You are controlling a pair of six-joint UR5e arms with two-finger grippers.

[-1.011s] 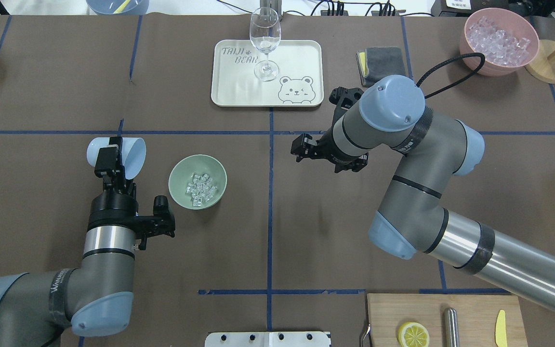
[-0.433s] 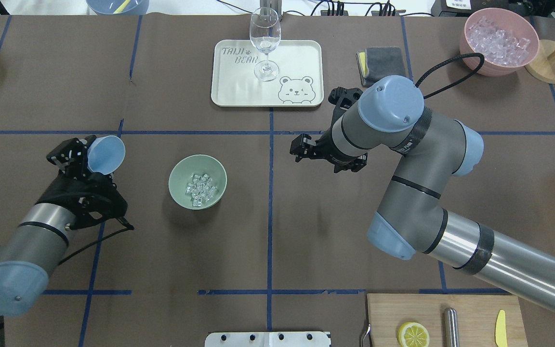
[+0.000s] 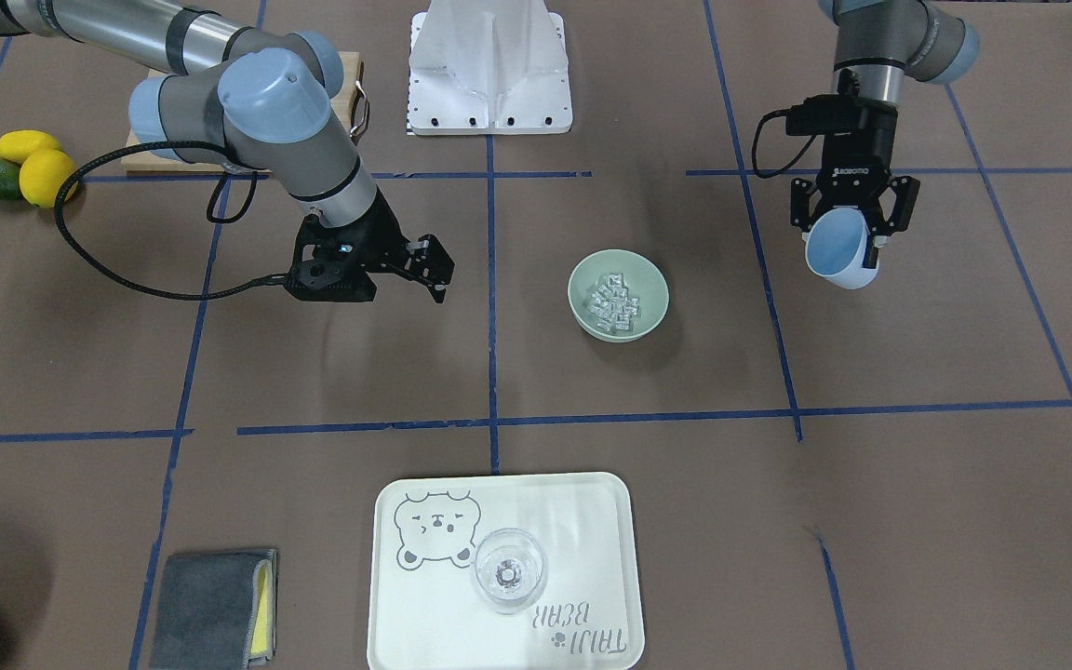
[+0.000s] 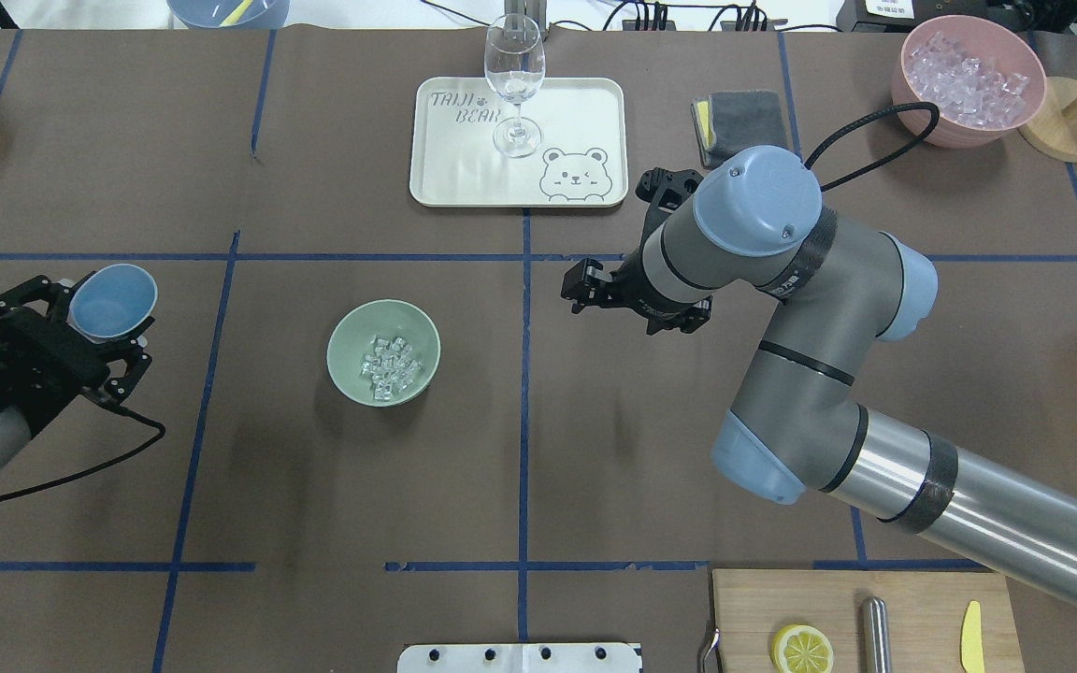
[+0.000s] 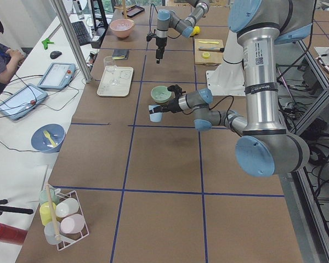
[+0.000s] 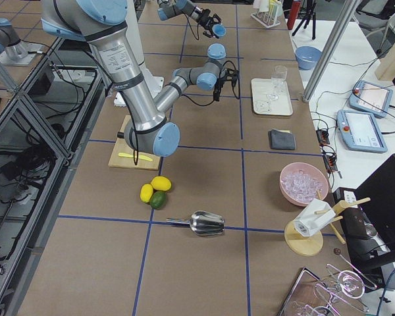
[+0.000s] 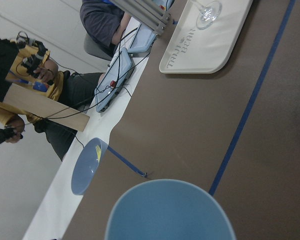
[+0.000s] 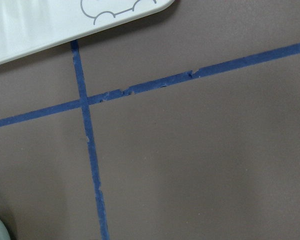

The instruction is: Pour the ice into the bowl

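Clamping blue cup (image 4: pixel 113 301), left jaws hang well apart from bowl (image 4: pixel 383 351); right jaws gape.

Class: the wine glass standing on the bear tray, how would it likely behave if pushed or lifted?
The wine glass would probably tip if pushed high up: its wide top sits on a thin stem over a small foot. Its clear, smooth walls suggest it is fragile and perhaps slippery. It looks empty, so it is likely light.

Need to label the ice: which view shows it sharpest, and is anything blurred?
Front-facing and overhead views show the ice in the bowl crisply under even light; the left wrist view blurs the blue cup; side views make it too small.
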